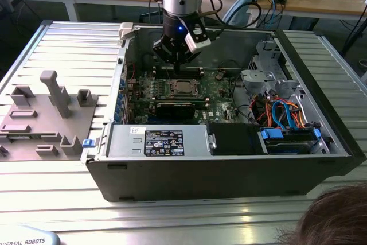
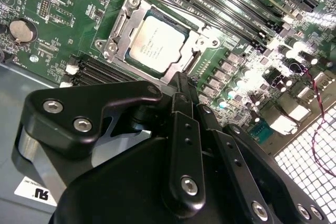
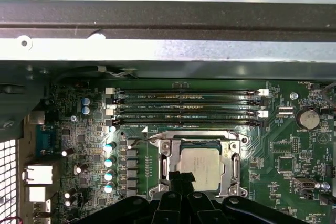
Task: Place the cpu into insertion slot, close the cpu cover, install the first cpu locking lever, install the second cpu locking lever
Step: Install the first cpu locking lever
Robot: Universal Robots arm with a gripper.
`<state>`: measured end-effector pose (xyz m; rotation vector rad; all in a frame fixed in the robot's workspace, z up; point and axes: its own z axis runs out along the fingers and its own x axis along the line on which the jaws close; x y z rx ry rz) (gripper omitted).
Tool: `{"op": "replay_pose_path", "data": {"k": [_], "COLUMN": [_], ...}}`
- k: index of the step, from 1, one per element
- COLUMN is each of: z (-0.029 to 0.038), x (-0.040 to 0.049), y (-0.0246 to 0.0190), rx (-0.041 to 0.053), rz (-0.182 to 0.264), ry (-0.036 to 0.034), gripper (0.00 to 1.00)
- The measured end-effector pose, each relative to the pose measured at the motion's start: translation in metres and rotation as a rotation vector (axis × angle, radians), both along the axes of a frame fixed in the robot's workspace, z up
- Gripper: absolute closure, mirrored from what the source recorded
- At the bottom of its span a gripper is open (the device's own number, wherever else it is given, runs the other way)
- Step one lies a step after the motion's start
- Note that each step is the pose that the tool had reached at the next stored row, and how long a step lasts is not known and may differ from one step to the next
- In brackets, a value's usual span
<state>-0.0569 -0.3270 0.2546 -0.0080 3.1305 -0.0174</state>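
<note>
— Exterior view first: what are we seeing at the upper centre of the frame?

— We are seeing the gripper hanging inside the open computer case, just above the green motherboard. The case is lying on the ribbed metal counter, and grey fixtures are standing at the left of the frame.

— And where is the cpu sitting?

— We are finding the cpu lying flat in the insertion slot in both wrist views, upper centre in the second wrist view and lower centre in the first wrist view. The cpu cover is framing it, lying down around its silver top.

— What are the fingers doing?

— We are seeing them pressed together with nothing between them, their tips overlapping the edge of the socket in both wrist views.

— Anything else?

— Memory slots are running beside the socket.
</note>
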Motion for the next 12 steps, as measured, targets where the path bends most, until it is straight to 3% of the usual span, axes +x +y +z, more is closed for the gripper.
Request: {"op": "replay_pose_path", "data": {"k": [12], "z": [-0.0001], "x": [-0.0036], "y": [0.0], "rx": [0.0001], "rz": [0.0], "ry": [0.0], "gripper": [0.89]}}
